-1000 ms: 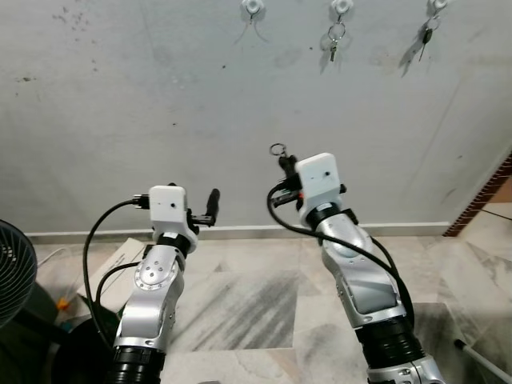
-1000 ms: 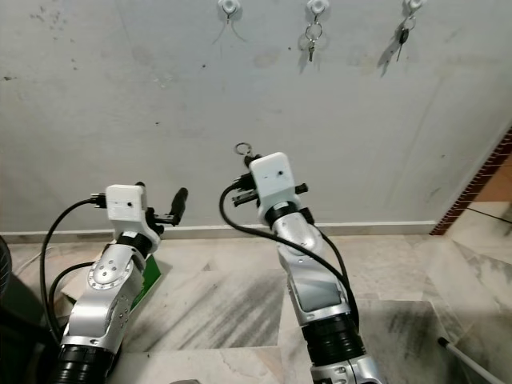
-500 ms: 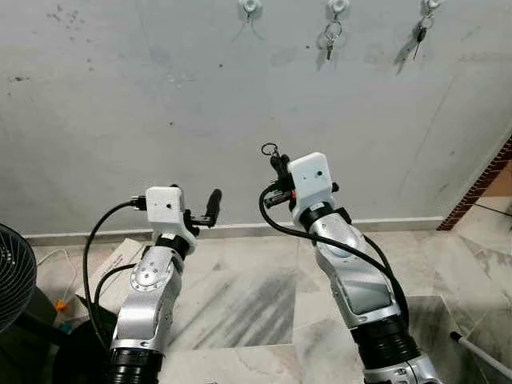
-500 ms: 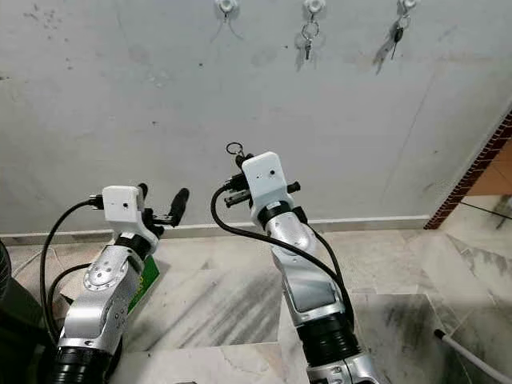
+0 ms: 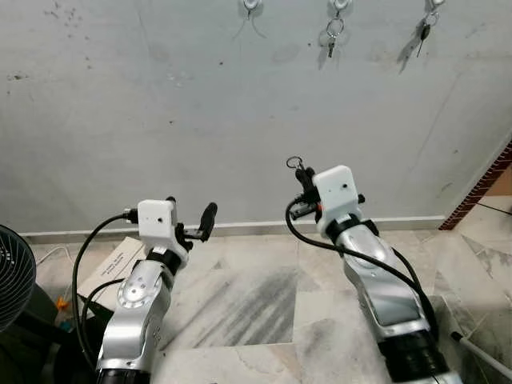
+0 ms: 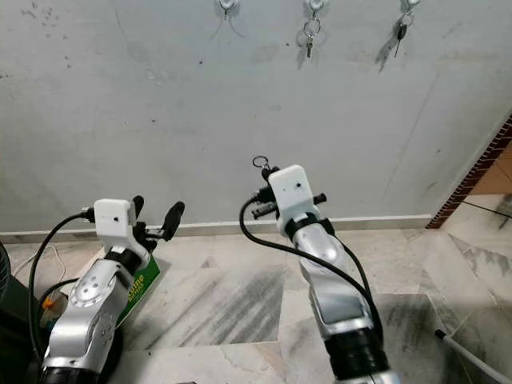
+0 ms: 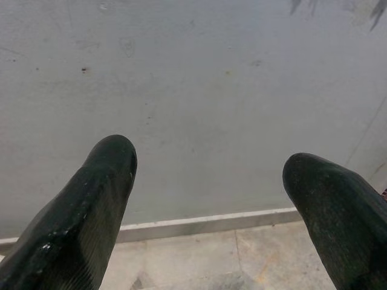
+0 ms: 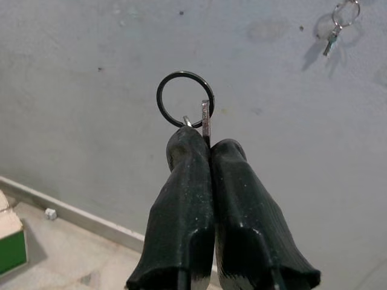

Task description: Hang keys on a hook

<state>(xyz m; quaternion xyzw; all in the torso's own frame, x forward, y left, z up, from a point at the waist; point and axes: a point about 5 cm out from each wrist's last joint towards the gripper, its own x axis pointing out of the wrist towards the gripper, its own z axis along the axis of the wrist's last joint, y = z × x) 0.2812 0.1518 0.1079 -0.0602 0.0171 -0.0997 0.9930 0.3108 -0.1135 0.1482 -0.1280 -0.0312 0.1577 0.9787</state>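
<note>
While the right gripper pinches a small metal key with its dark round ring sticking out above the fingertips, it should rise toward twelve o'clock, where the leftmost white wall hook looks free; the left gripper gapes idle.

A home entryway: marble floor, plain wall with key hooks, a fan

The keys — mostly hidden between the right gripper's fingers.
</note>
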